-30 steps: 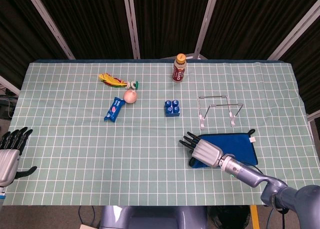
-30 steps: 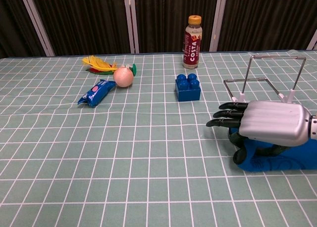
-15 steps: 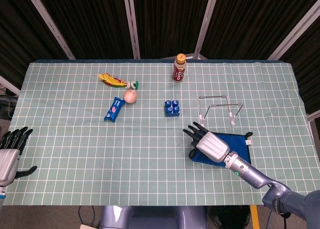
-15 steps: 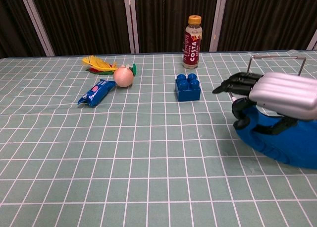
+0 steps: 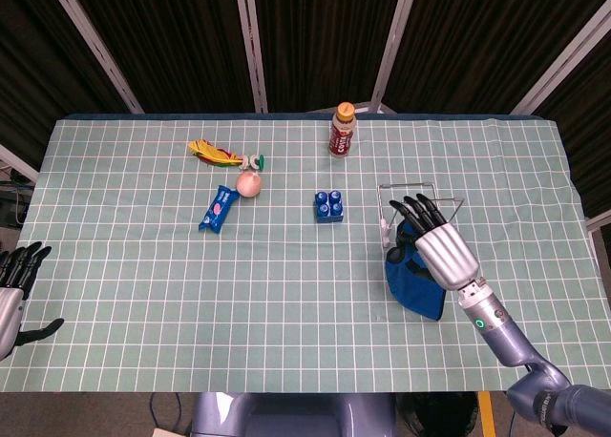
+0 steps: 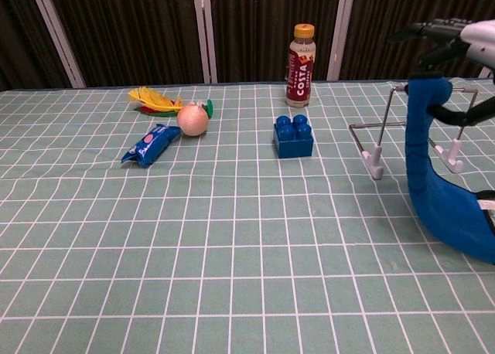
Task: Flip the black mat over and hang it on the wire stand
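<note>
The mat [image 5: 413,277] [image 6: 433,180] shows its blue side and hangs lifted by one edge, its lower part still trailing on the table. My right hand [image 5: 437,246] [image 6: 456,41] grips its top edge, raised just in front of the wire stand [image 5: 418,203] [image 6: 402,130]. The stand sits upright on the table behind the mat, partly hidden by hand and mat. My left hand [image 5: 14,294] hovers at the table's left front corner, fingers apart, holding nothing.
A blue toy brick [image 5: 328,205] [image 6: 293,136] lies left of the stand. A brown drink bottle [image 5: 343,130] [image 6: 301,55] stands at the back. A peach [image 5: 248,183], a blue snack packet [image 5: 218,208] and a yellow-red feather toy [image 5: 215,152] lie at left centre.
My right hand has lifted the mat's edge up off the table and swung back toward the stand, so the mat went from lying flat to hanging nearly upright. The left hand barely moved.
</note>
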You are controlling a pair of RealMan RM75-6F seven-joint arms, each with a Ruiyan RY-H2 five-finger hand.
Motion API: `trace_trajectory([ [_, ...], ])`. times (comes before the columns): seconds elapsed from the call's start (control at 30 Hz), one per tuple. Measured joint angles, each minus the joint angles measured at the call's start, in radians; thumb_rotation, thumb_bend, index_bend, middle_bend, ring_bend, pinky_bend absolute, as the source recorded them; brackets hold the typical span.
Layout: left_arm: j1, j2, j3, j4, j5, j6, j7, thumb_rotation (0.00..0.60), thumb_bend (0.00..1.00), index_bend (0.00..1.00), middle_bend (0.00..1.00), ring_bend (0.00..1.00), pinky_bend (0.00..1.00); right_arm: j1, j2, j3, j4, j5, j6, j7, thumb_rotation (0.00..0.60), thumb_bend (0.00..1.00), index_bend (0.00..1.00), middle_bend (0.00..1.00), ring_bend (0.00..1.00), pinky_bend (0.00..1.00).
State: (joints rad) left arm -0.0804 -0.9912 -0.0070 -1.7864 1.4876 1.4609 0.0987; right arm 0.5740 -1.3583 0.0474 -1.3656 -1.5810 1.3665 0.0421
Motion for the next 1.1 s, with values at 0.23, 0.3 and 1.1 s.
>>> trace_trajectory([
  [0.23, 0.006, 0.013, 0.005, -0.008, 0.021, 0.011, -0.021, 0.6, 0.0, 0.0, 0.0, 0.0, 0.0, -0.032, 0.046, 0.079, -0.17, 0.11, 0.024, -0.13, 0.6, 0.49, 0.73, 0.06, 0.0, 0.0],
  [0.3, 0.007, 0.016, 0.005, -0.008, 0.02, 0.012, -0.028, 0.6, 0.0, 0.0, 0.0, 0.0, 0.0, -0.036, 0.052, 0.106, -0.22, 0.156, 0.026, -0.197, 0.6, 0.49, 0.73, 0.06, 0.0, 0.0],
  [1.1, 0.027, 0.057, 0.017, -0.008, 0.075, 0.047, -0.111, 0.6, 0.0, 0.0, 0.0, 0.0, 0.0, -0.113, 0.117, 0.261, -0.577, 0.41, 0.161, -0.555, 0.6, 0.53, 0.75, 0.08, 0.0, 0.0],
])
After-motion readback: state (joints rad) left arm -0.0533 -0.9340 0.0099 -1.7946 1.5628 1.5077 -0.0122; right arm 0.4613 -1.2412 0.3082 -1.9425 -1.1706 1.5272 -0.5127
